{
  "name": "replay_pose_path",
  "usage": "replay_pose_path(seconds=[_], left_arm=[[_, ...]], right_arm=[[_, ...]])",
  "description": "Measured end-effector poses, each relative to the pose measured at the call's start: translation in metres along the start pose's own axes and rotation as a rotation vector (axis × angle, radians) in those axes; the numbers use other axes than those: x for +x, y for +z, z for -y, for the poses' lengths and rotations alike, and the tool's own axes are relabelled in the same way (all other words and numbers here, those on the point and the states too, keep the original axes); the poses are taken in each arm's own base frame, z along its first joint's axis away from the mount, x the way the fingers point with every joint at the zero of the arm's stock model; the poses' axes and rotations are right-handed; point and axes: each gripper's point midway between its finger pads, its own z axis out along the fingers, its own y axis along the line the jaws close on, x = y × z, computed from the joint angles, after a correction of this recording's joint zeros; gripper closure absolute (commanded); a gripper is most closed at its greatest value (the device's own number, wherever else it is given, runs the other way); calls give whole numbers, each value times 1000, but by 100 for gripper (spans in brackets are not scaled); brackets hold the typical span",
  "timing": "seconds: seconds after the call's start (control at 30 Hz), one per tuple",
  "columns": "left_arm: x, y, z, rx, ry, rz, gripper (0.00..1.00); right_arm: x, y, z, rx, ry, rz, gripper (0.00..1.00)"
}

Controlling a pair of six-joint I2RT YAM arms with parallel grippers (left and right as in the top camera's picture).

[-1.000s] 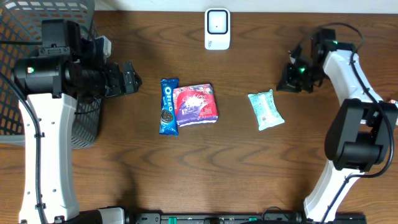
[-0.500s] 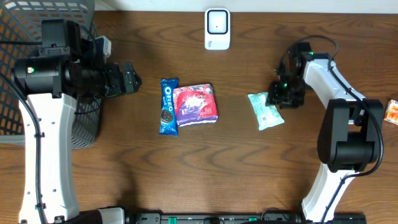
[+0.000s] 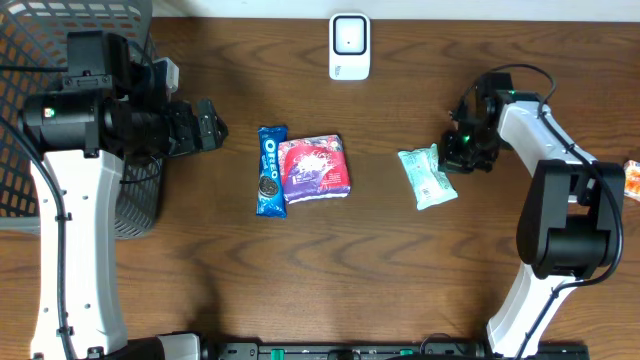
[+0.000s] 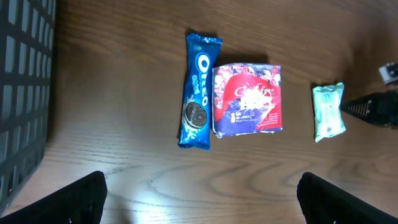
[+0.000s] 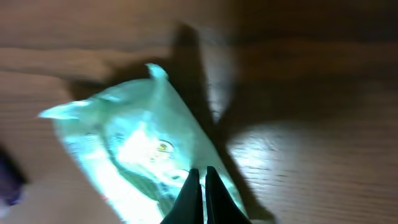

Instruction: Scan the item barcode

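A pale green packet lies flat on the wooden table at the right. My right gripper is at its upper right corner, shut, with the fingertips pressed into the green packet's wrapper. The white scanner stands at the back centre. A blue Oreo pack and a red-and-purple packet lie side by side in the middle. My left gripper hovers left of them, open and holding nothing.
A dark wire basket stands at the far left under the left arm. A small orange item shows at the right edge of the table.
My right gripper came in from the back right to the green packet, opened partway and shut at its corner. The left arm has not moved.
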Motion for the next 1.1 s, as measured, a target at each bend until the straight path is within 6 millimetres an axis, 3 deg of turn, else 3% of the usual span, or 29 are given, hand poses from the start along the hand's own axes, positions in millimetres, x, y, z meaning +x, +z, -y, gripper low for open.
replay_pose_path(seconds=[0.07, 0.13, 0.2, 0.23, 0.27, 0.3, 0.4, 0.5, 0.67, 0.77, 0.9, 1.1], left_arm=[[0, 0, 0, 0, 0, 0, 2], [0, 0, 0, 0, 0, 0, 2], [0, 0, 0, 0, 0, 0, 2], [0, 0, 0, 0, 0, 0, 2], [0, 0, 0, 0, 0, 0, 2], [0, 0, 0, 0, 0, 0, 2], [0, 0, 0, 0, 0, 0, 2], [0, 0, 0, 0, 0, 0, 2], [0, 0, 0, 0, 0, 0, 2], [0, 0, 0, 0, 0, 0, 2], [0, 0, 0, 0, 0, 0, 2], [0, 0, 0, 0, 0, 0, 2]], right_arm=[[-9, -11, -9, -33, -7, 19, 99], [-13, -19, -15, -46, -16, 25, 89], [-16, -26, -20, -58, -33, 27, 57], [-16, -29, -21, -60, -38, 27, 34], [-16, -30, -23, -63, -53, 25, 19], [-15, -31, -24, -64, -64, 20, 11], [-9, -29, -28, -61, -99, 1, 3], [-9, -26, -27, -24, -125, 1, 1], [-5, -9, -9, 53, -117, 6, 17], [0, 5, -1, 63, -110, 5, 18], [-3, 11, -5, 27, -130, 48, 29], [-2, 18, -23, -92, -151, 78, 96]])
